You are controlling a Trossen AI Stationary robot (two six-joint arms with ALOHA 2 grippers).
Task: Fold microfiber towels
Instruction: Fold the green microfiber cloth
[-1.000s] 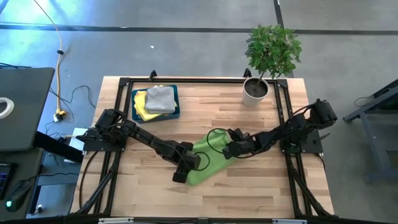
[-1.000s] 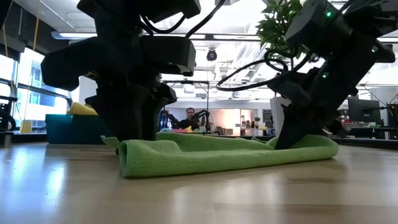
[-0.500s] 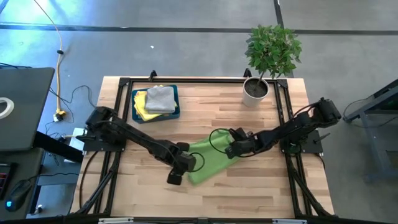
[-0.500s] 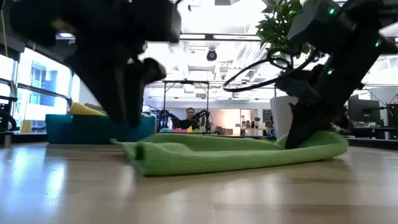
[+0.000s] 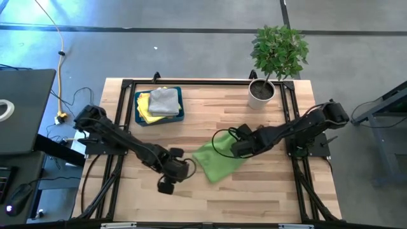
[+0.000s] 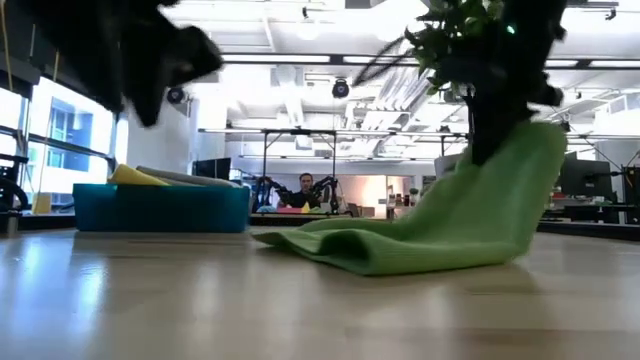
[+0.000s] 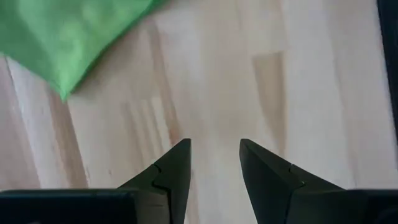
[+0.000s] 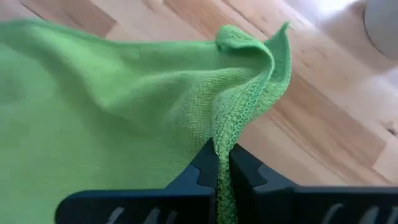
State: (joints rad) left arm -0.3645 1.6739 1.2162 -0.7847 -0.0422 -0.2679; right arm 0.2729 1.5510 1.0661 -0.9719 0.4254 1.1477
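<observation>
Your left gripper (image 5: 166, 186) hangs empty, fingers parted, near the table's front edge. The green towel (image 5: 217, 161) lies mid-table, one edge pinched and lifted by your right gripper (image 5: 236, 150). Pull farther and the single-point hold could drag the fold askew.

Bright green towel (image 5: 217, 161) half lifted, one edge raised, rest trailing crumpled on the worktop; yellow (image 5: 144, 106) and grey (image 5: 165, 100) towels lie stacked apart.

A light wooden tabletop (image 5: 210, 114) stands on a grey concrete floor (image 5: 191, 51) crossed by dark lines. A potted plant (image 5: 276, 54) sits at its far corner. Beyond, an office with ceiling lights (image 6: 300, 60), and a bright window (image 6: 55, 135).
</observation>
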